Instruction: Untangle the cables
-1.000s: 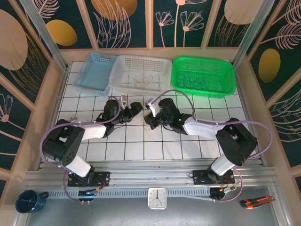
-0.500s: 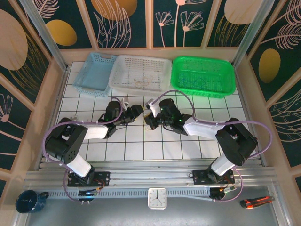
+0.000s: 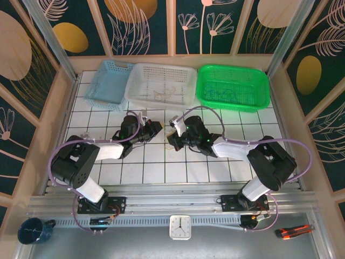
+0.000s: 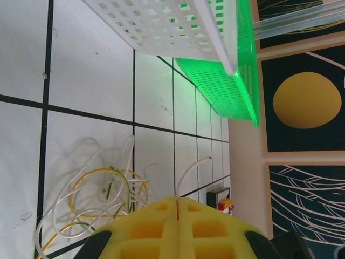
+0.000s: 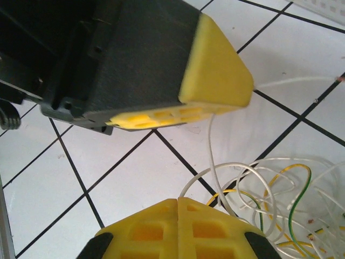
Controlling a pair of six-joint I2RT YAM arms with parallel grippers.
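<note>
Left gripper [image 3: 157, 128] is pictured clamped shut on a whitish strand [image 4: 188, 170] that rises from the seam of its yellow fingers [image 4: 145, 229]. The right gripper [image 3: 171, 141], set close opposite it over the white tiled table [image 3: 145, 167], is also closed; whether anything is pinched there cannot be told. The cables [image 5: 269, 197], a loose tangle of whitish, yellow and green loops, are spread on the tiles between the two. A blue basket [image 3: 110, 83], a white basket [image 3: 161, 81] and a green basket [image 3: 233, 86] are lined up along the far edge.
</note>
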